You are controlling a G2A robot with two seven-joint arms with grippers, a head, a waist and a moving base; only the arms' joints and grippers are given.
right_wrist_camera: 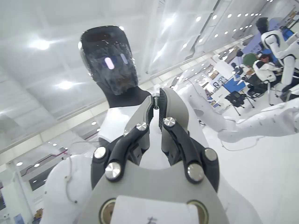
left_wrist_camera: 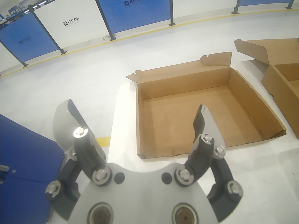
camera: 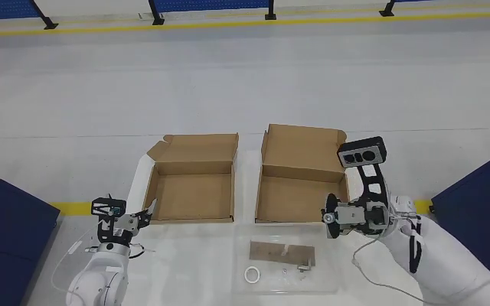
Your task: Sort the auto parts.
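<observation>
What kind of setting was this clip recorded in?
Probably a factory or robotics test hall: blue-and-white partition panels fence off the work area, a yellow floor line runs along them, and another humanoid robot stands by desks under rows of ceiling lights.

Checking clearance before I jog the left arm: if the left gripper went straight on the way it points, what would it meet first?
Probably nothing on the table: the open left gripper points forward and almost level, above the empty left cardboard box and out over the open floor toward the partition panels. Depth is unclear.
</observation>
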